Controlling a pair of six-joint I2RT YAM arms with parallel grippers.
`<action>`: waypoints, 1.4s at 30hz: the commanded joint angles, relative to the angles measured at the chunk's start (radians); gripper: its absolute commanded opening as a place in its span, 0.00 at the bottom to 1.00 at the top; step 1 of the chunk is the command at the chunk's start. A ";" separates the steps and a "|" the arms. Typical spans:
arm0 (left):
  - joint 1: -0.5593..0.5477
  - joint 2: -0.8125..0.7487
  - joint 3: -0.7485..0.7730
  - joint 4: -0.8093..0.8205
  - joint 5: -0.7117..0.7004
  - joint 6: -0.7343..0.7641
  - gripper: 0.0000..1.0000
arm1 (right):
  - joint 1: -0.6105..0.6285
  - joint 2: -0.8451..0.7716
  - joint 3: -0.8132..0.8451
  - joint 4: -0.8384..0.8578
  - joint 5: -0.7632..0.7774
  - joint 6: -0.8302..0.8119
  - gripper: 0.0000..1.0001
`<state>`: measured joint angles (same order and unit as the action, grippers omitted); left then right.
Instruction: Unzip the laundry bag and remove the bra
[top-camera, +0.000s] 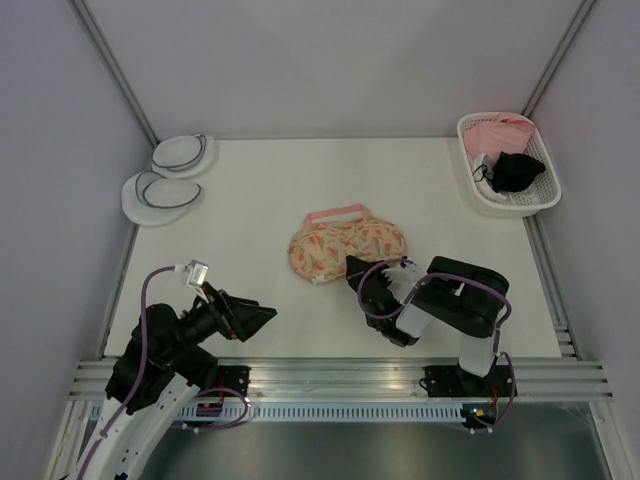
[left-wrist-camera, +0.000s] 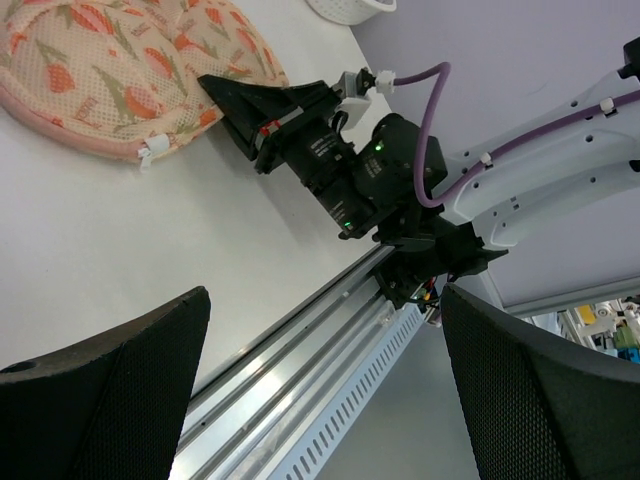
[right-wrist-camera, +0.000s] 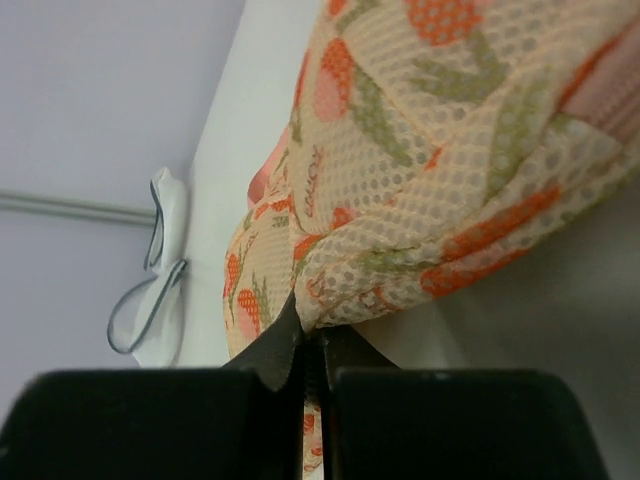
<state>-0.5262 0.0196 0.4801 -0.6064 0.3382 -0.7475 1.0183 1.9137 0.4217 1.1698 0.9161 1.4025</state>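
Nearest to the bases, the left gripper (top-camera: 262, 318) is raised over the near left of the table (top-camera: 260, 190). Its jaws are spread wide and hold nothing, and it is well apart from the laundry bag (top-camera: 345, 245).

The right gripper (right-wrist-camera: 312, 345) is at the near right edge of the bag. Its jaws are pressed together on a fold of the printed mesh, right at the pink trim. I cannot tell if the zip pull is inside this pinch. In the left wrist view a small white tab (left-wrist-camera: 150, 150) sits on the trim, just beside the gripper tip, and it may be the pull.

The bag lies flat in the middle of the table with its long axis from left to right. Its handle strap (top-camera: 335, 212) is on the far side, so the near seam faces the arms. The right arm is clearly the nearer one. I judge that the coming pull must run along this seam toward the left lobe, and the free left arm could hold that lobe down — nothing stands between them.

The bra is not visible; I suppose it is inside the closed bag.

Farther away, two white pouches (top-camera: 180, 155) lie in the far left corner. A white basket (top-camera: 540, 195) with a pink garment (top-camera: 500, 130) and a black garment (top-camera: 518, 170) stands at the far right — both well clear.
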 joint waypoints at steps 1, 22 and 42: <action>-0.005 -0.010 0.031 -0.021 -0.013 -0.016 1.00 | -0.014 -0.126 -0.055 0.221 -0.074 -0.311 0.00; -0.005 -0.053 0.034 -0.030 -0.021 -0.026 1.00 | 0.012 -0.240 1.000 -2.013 0.058 -1.016 0.00; -0.005 -0.070 0.133 -0.161 -0.168 -0.013 1.00 | 0.304 -0.102 0.746 -1.645 0.070 -1.379 0.01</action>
<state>-0.5289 0.0071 0.5678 -0.7422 0.2478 -0.7475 1.3083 1.8599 1.2003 -0.5762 0.9939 0.0990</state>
